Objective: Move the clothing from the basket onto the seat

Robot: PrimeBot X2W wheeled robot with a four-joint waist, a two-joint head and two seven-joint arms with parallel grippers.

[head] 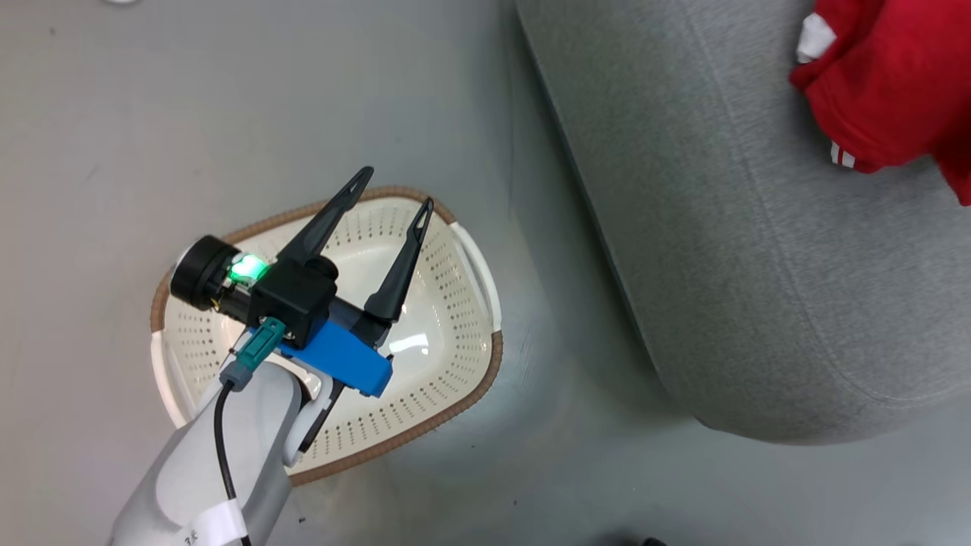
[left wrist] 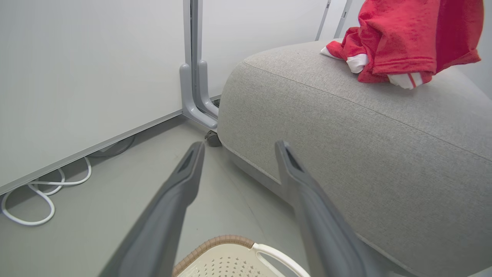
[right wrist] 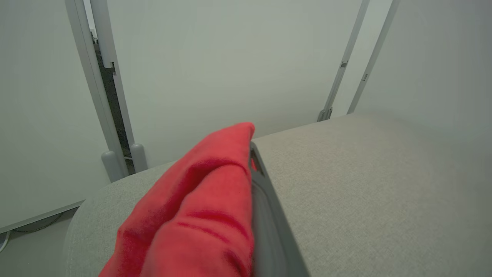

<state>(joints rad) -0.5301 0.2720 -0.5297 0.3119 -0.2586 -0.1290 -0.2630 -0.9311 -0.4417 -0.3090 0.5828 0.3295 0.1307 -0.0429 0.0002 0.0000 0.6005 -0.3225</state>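
Note:
The cream perforated basket (head: 454, 307) with a brown rim stands on the floor at lower left, with nothing showing inside it. My left gripper (head: 398, 187) hovers over it, open and holding nothing; its own view has the gripper (left wrist: 239, 144) pointing at the seat's corner, above the basket (left wrist: 230, 261) rim. The light-grey seat (head: 758, 227) fills the right side. Red clothing (head: 887, 83) with white trim bunches on its top at the far right, as the left wrist view's clothing (left wrist: 403, 38) also shows. My right gripper (right wrist: 250, 148) is shut on red clothing (right wrist: 200, 207), which drapes over its fingers above the seat (right wrist: 365, 173).
Pale partition panels stand behind the seat, with a grey post foot (left wrist: 196, 100) at the seat's corner and two more post feet (right wrist: 119, 161). A white cable (left wrist: 30, 215) loops on the grey floor along the panel. Open floor lies between basket and seat.

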